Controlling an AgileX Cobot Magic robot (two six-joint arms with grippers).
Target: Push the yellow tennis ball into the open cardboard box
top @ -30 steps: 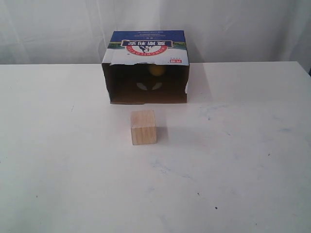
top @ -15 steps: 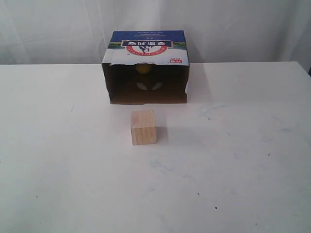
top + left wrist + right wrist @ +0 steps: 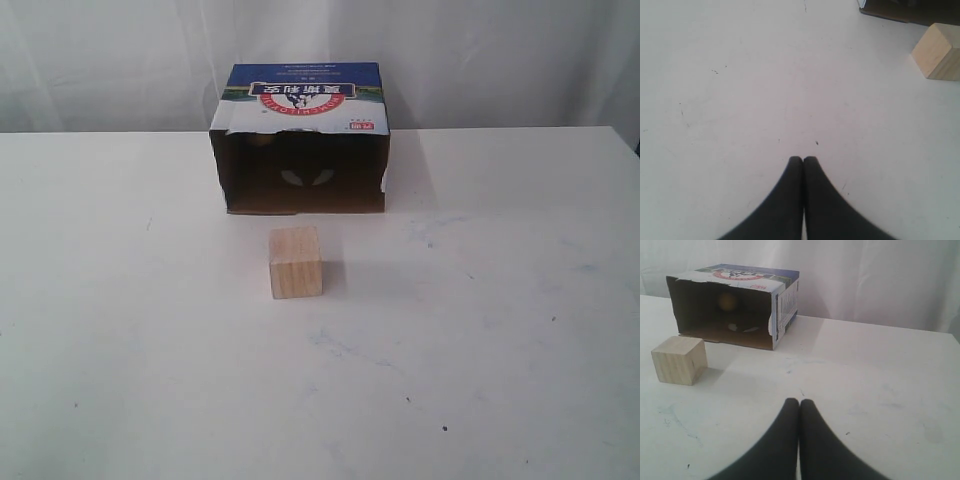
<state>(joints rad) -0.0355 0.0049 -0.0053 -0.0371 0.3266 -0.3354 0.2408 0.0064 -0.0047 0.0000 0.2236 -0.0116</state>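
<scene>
Left gripper [image 3: 803, 160] and right gripper [image 3: 799, 402]: fingertips pressed together, empty | wooden cube [image 3: 295, 262] mid-counter [image 3: 520, 330] | open cardboard box [image 3: 305, 95] at far edge | we make out yellow tennis ball [image 3: 727, 301], dim, deep inside box

This looks like a robot test bench in a lab. A plain white table [image 3: 520, 330] fills the scene, its surface marked with small dark specks and faint bluish scuffs. Behind it hangs a pleated white curtain [image 3: 480, 60] that closes off the whole background. What lies on the table reads as test props: a printed cardboard box [image 3: 300, 95] resting with its open side toward the exterior camera, and a bare wooden cube [image 3: 295, 262] just in front of it.
</scene>
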